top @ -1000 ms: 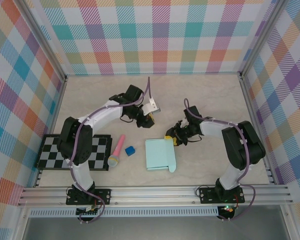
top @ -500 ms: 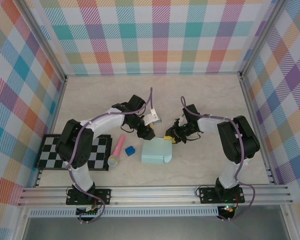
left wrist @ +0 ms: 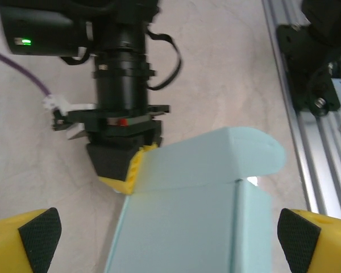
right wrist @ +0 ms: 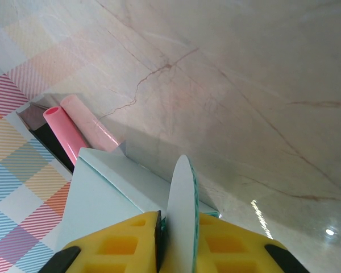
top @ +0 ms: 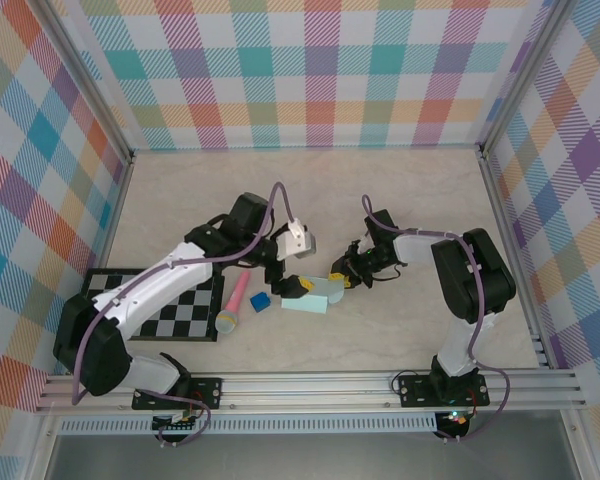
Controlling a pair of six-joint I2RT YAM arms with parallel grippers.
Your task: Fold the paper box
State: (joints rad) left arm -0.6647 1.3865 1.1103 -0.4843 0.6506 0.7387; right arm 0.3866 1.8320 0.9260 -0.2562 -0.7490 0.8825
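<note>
Toward the table's [top: 400, 180] near-left edge lies a checkered mat [top: 150, 305], with a pink cylinder [top: 235, 300] on its right border and a blue cube [top: 262, 300] just beyond. Right of the cube, near the table's middle, sits the box [top: 320, 298]. Its long axis runs left to right, and its rounded flap [right wrist: 182, 187] points right, standing on edge. The left gripper [top: 297, 285] is well above the box, fingers [left wrist: 40, 233] spread wide. The right gripper [right wrist: 179, 230] pinches the flap.
</note>
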